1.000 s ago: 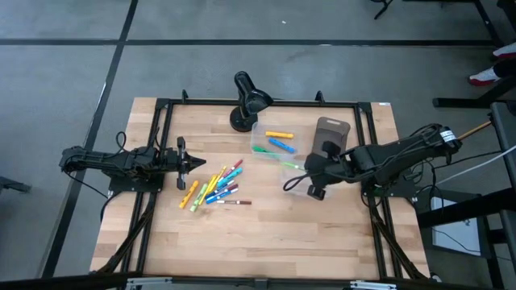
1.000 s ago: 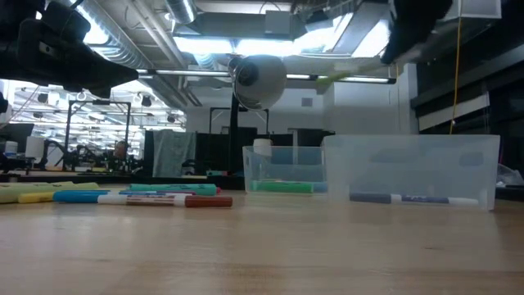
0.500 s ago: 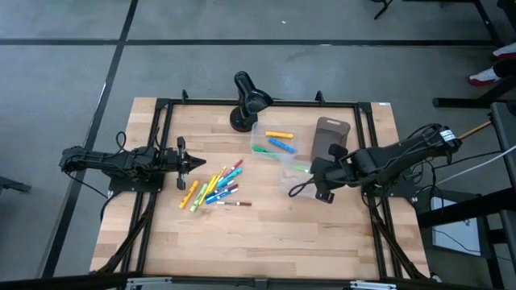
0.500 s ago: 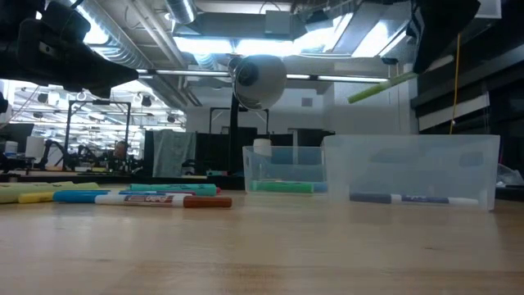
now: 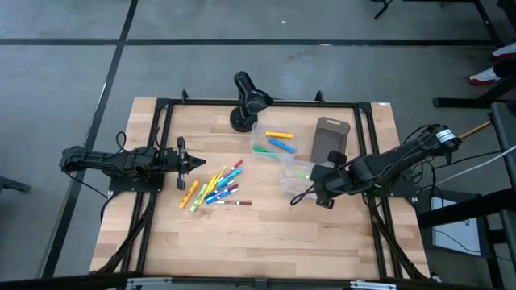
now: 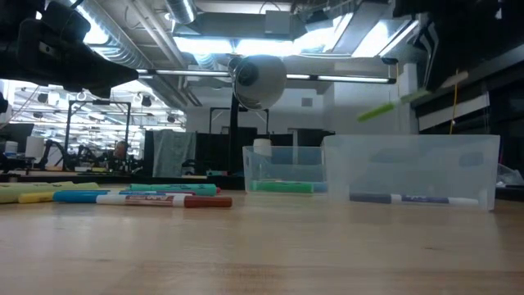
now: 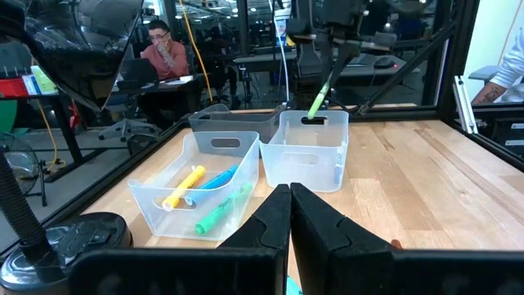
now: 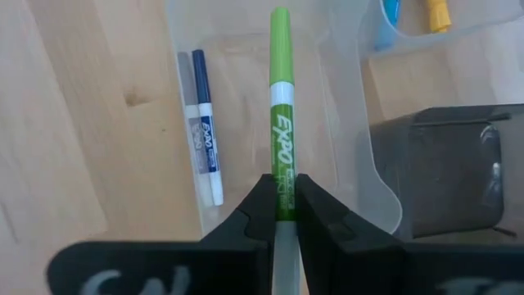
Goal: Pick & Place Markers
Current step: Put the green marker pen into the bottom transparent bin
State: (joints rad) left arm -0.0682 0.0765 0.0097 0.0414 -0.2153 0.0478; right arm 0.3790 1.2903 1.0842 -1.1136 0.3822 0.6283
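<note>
My right gripper (image 5: 314, 173) is shut on a green marker (image 8: 281, 115), which hangs over a clear bin (image 6: 409, 160) where one blue marker (image 8: 205, 139) lies flat. The low view shows the green marker (image 6: 399, 105) tilted above that bin's rim. Several loose markers (image 5: 214, 187) lie on the table at centre left. A second clear bin (image 5: 260, 135) holds a yellow, a blue and a green marker. My left gripper (image 5: 192, 162) waits shut and level at the table's left, just beyond the pile. My right gripper pinches the green marker's barrel (image 8: 282, 192) between its two fingers, at the near end of the printed label. The fingers slant down from the table's right and lie along the marker. It sticks out ahead of them, capped end lowest, clear of the bin.
A grey-brown tray (image 5: 330, 137) stands just beyond my right gripper, beside both bins. A black lamp (image 5: 246, 101) stands at the far edge, and black frame rails run along the table's sides. Bare wood lies toward the near edge.
My right gripper has gone down and a little toward the table's right and near edges, still shut on the green marker. The marker has tipped from nearly level to slanting, its capped end lower, and now hangs closer above the clear bin.
</note>
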